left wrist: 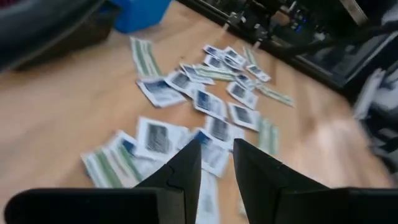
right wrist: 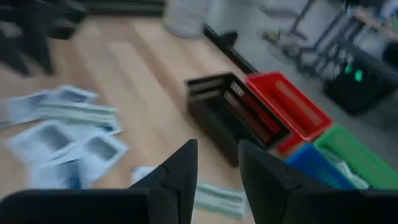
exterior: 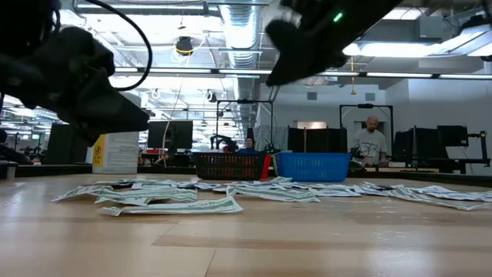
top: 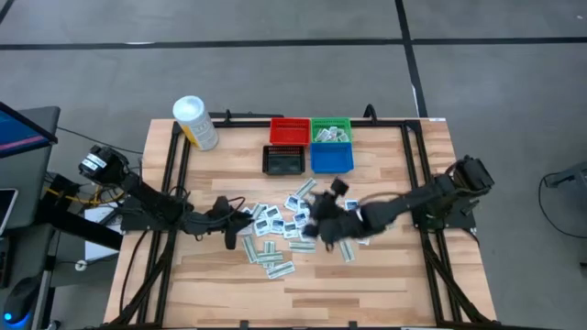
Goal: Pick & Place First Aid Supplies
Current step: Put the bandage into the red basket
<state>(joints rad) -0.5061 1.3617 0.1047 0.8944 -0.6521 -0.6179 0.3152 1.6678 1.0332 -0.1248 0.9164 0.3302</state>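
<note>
Counter (top: 385,275): pale wood top with a dark frame along its edges

First aid supplies (top: 280,229): many small flat packets scattered loose at the middle of the counter, between the two arms; square white ones with dark blue print mixed with narrow green-and-white strips, several overlapping. In the low view they lie flat in a wide band across the wood (exterior: 177,201). A few more packets sit inside the green bin (top: 331,131)

Bins: four small ones grouped at the far side of the counter, just beyond the loose packets; red bin (top: 289,131) beside the green, black bin (top: 283,160) beside the blue bin (top: 332,159)

Tub (top: 195,122): white cylinder with yellow label, near the far left corner

Left hand (left wrist: 216,163): over the left edge of the scatter, raised off the wood; fingers a narrow gap apart, nothing between them

Right hand (right wrist: 217,163): over the right side of the scatter, pointed toward the black bin; fingers likewise slightly parted, pinching nothing

Room beyond: a person (exterior: 373,144) seated at a desk in the background
</note>
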